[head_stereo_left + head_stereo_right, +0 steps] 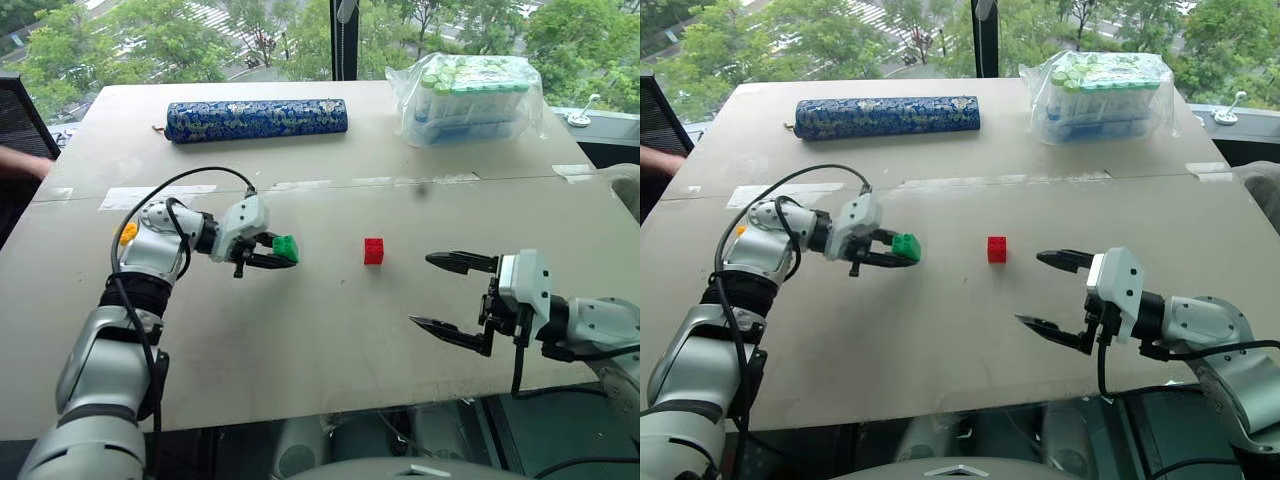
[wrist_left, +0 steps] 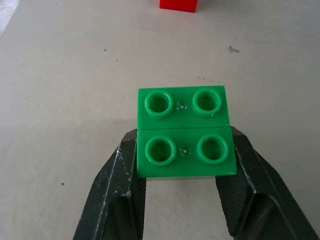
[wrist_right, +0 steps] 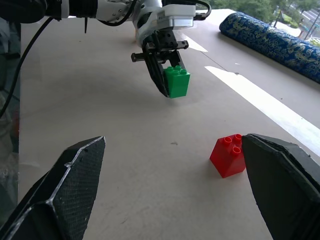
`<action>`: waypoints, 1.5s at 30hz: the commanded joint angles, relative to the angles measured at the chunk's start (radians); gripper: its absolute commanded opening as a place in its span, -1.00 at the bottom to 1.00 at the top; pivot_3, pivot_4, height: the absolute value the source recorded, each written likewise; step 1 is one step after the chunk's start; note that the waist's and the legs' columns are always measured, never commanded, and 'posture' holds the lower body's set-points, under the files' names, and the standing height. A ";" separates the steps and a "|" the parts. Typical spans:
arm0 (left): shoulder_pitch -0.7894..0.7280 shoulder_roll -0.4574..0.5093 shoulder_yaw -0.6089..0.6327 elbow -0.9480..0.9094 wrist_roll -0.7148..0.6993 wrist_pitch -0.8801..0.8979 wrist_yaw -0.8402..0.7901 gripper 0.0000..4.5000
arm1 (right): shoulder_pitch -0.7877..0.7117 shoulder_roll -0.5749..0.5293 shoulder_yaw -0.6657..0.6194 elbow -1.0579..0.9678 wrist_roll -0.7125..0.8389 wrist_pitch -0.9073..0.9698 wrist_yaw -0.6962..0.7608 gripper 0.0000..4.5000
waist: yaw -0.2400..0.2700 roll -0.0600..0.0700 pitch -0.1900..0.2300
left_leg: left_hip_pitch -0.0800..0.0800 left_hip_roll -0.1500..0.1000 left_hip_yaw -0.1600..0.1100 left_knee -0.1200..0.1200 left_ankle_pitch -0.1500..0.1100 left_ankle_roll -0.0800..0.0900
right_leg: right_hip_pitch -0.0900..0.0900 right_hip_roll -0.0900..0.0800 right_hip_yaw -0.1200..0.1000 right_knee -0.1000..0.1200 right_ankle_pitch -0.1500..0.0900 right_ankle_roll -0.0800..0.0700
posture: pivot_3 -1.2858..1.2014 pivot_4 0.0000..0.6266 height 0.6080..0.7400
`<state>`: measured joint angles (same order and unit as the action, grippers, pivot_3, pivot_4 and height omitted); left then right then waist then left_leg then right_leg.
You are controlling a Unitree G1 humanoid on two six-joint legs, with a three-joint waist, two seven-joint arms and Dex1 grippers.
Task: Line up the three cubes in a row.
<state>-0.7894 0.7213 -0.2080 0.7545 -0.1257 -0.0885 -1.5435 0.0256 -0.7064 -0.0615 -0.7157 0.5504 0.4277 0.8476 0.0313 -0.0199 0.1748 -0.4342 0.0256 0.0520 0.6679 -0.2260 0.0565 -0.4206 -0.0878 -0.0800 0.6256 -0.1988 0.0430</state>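
Your right gripper (image 1: 452, 296) waits near you, fingers spread wide, holding nothing. Your left gripper (image 1: 275, 252) pinches the green cube (image 1: 286, 248) up off the table (image 1: 330, 340), near the red cube (image 1: 374, 251). Next, set green down beside red, nice and straight.

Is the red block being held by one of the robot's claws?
No, the red cube sits alone on the table; the left gripper holds the green cube.

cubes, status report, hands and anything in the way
Left hand shut on green cube, held above the table. Right hand open, empty. Red cube on table between them. Nothing blocking.
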 commanded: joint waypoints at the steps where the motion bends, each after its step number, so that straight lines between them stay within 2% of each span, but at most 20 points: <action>1: -0.042 -0.002 0.001 0.051 0.029 -0.056 -0.030 -0.42 | 0.018 -0.011 -0.036 -0.042 0.006 0.000 -0.024 1.00 | 0.001 0.000 0.000 | 0.000 0.000 0.000 0.000 0.000 0.000 | 0.000 0.000 0.000 0.000 0.000 0.000 | 0.03 -0.52 1.00; 17: -0.110 -0.049 0.008 0.200 0.117 -0.148 -0.009 -0.42 | 0.054 -0.020 -0.054 -0.041 0.004 -0.005 -0.039 1.00 | 0.008 -0.001 -0.001 | 0.001 0.000 -0.002 0.002 0.000 0.000 | 0.003 0.000 -0.001 0.001 0.000 0.000 | 0.03 -0.52 1.00; 19: -0.113 -0.053 0.011 0.209 0.119 -0.157 -0.003 0.04 | 0.056 -0.022 -0.059 -0.043 0.009 -0.003 -0.039 1.00 | 0.008 -0.001 -0.001 | 0.001 0.000 -0.003 0.002 0.000 0.001 | 0.003 0.000 -0.002 0.001 0.000 0.000 | 0.03 -0.52 1.00; 21: -0.114 -0.055 0.013 0.214 0.121 -0.161 0.003 0.38 | 0.058 -0.024 -0.063 -0.044 0.014 0.000 -0.036 1.00 | 0.008 -0.001 -0.001 | 0.001 0.000 -0.003 0.002 0.000 0.001 | 0.003 0.000 -0.002 0.001 0.000 0.000 | 0.03 -0.52 1.00; 22: -0.114 -0.056 0.018 0.213 0.118 -0.160 0.010 0.62 | 0.059 -0.025 -0.064 -0.045 0.016 0.001 -0.036 1.00 | 0.008 -0.001 -0.001 | 0.001 0.000 -0.003 0.002 0.000 0.001 | 0.003 0.000 -0.002 0.001 0.000 0.000 | 0.03 -0.52 1.00; 24: -0.108 -0.047 0.034 0.192 0.101 -0.140 0.009 0.94 | 0.060 -0.028 -0.066 -0.046 0.021 0.002 -0.033 1.00 | 0.008 -0.001 -0.001 | 0.001 0.000 -0.003 0.002 0.000 0.001 | 0.003 0.000 -0.002 0.001 0.000 0.000 | 0.03 -0.52 1.00; 27: -0.079 -0.017 0.084 0.109 0.035 -0.052 -0.023 0.98 | 0.056 -0.032 -0.070 -0.042 0.033 0.003 -0.029 1.00 | 0.006 -0.001 -0.001 | 0.001 0.000 -0.003 0.002 0.000 0.001 | 0.003 0.000 -0.002 0.001 0.000 0.000 | 0.03 -0.52 1.00; 29: -0.021 0.026 0.130 -0.011 -0.029 0.043 -0.054 0.98 | 0.048 -0.033 -0.065 -0.030 0.035 -0.002 -0.021 1.00 | -0.001 -0.001 -0.001 | 0.001 0.000 -0.003 0.002 0.000 0.000 | 0.003 0.000 -0.002 0.001 0.000 0.000 | 0.03 -0.52 1.00; 32: 0.138 0.124 0.253 -0.292 -0.165 0.294 -0.021 0.98 | 0.018 -0.027 -0.041 0.001 0.033 -0.015 -0.003 1.00 | -0.022 -0.001 0.000 | 0.001 0.000 -0.003 0.001 0.000 0.000 | 0.003 0.000 -0.001 0.001 0.000 0.000 | 0.03 -0.52 1.00; 34: 0.258 0.171 0.374 -0.465 -0.259 0.471 0.064 0.98 | -0.015 -0.018 -0.021 0.026 0.036 -0.020 0.010 1.00 | -0.027 -0.001 0.000 | 0.002 0.001 -0.003 0.001 0.000 0.000 | 0.003 0.000 0.001 0.001 0.000 0.000 | 0.03 -0.52 1.00; 37: 0.408 0.154 0.594 -0.616 -0.330 0.611 0.296 0.98 | -0.073 0.000 0.016 0.076 0.031 -0.032 0.036 1.00 | -0.036 -0.001 0.000 | 0.003 0.001 -0.004 0.001 0.000 0.000 | 0.004 -0.002 0.001 0.001 0.000 0.000 | 0.03 -0.52 1.00; 40: 0.503 0.108 0.723 -0.645 -0.235 0.603 0.592 0.98 | -0.131 0.013 0.053 0.119 0.026 -0.037 0.063 1.00 | -0.029 0.000 0.000 | 0.005 0.001 -0.005 0.001 -0.001 0.000 | 0.004 -0.003 -0.001 0.000 0.000 0.000 | 0.03 -0.52 1.00; 45: 0.555 0.021 0.827 -0.730 -0.168 0.696 0.959 0.98 | -0.188 0.016 0.079 0.177 0.018 -0.052 0.107 1.00 | -0.010 -0.001 0.000 | 0.004 0.000 -0.006 0.001 -0.001 0.000 | 0.005 -0.003 -0.003 0.000 0.000 0.000 | 0.03 -0.52 1.00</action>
<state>-0.2441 0.7858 0.5484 0.1276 -0.3237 0.5596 -0.7759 -0.1353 -0.6904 0.0167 -0.5488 0.5669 0.4030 0.9283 0.0217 -0.0210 0.1746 -0.4312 0.0256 0.0463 0.6688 -0.2265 0.0562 -0.4162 -0.0910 -0.0829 0.6260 -0.1986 0.0427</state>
